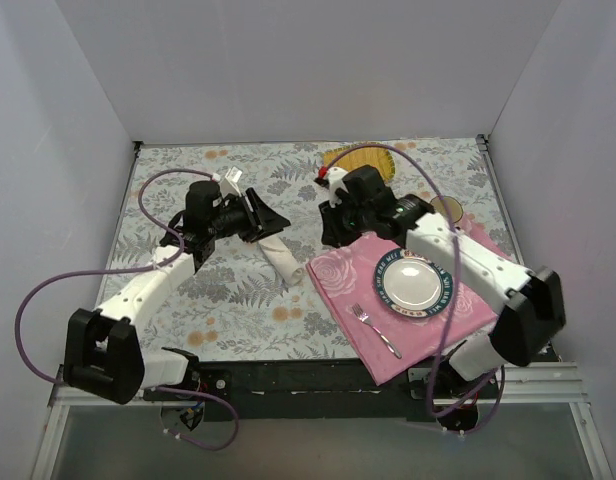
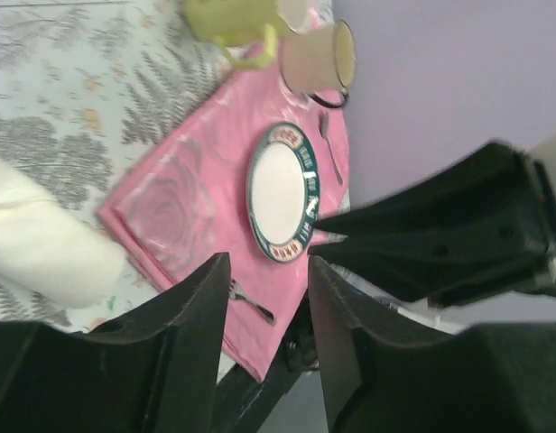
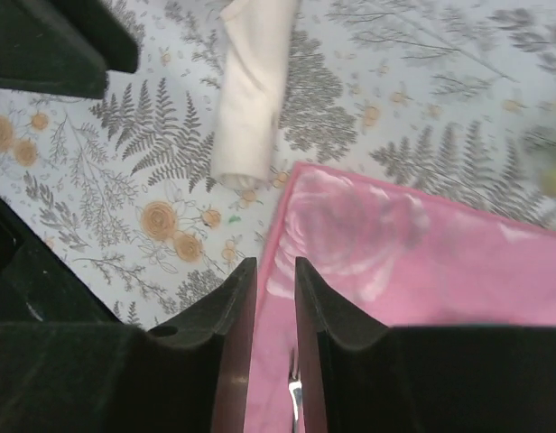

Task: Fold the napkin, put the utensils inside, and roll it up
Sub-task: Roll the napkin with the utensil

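Both grippers hold nothing. The left gripper has its jaws moderately spread, clear of the rolled napkin at the left of the frame. The right gripper shows only a narrow gap and hovers over the pink placemat edge, with bare tablecloth around the napkin.

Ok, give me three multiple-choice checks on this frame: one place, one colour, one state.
1. The napkin lies: A) on top of the placemat; B) on the floral tablecloth beside the placemat; C) on the floor.
2. The placemat is: A) blue; B) pink; C) green.
3. The napkin is: A) spread flat; B) folded in half; C) rolled up.
Answers: 1 B, the top view shows it on the floral print just off the mat's edge. 2 B, rose-patterned pink. 3 C, it forms a tight tube.
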You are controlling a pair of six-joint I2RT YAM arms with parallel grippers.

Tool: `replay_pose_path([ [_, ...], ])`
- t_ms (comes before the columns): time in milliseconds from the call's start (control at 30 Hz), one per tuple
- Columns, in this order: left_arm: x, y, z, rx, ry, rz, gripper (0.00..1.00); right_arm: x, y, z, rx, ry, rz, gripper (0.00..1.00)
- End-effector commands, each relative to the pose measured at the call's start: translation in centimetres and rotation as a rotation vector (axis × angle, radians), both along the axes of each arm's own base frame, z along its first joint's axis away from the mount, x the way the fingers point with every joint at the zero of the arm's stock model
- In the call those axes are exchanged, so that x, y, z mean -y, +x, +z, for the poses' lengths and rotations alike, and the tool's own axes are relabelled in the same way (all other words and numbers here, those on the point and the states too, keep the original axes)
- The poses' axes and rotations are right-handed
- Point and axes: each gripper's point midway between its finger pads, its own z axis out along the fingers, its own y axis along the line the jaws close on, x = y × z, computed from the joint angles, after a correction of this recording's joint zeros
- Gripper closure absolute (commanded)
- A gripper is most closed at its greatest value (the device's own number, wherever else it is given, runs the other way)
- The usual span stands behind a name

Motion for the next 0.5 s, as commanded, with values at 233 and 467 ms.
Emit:
replay_pose_path([
  [233,2.9,-2.4,14.9,0.377,-0.092,-0.086,0.51,16.2,-2.6,14.5,0.454,0.117,-0.608,0.09],
  [467,2.6,-3.4,18.2,0.446,-0.125,-0.079,0.39,18.5,-5.6,17.2,0.463,0.266,-0.665,0.01],
])
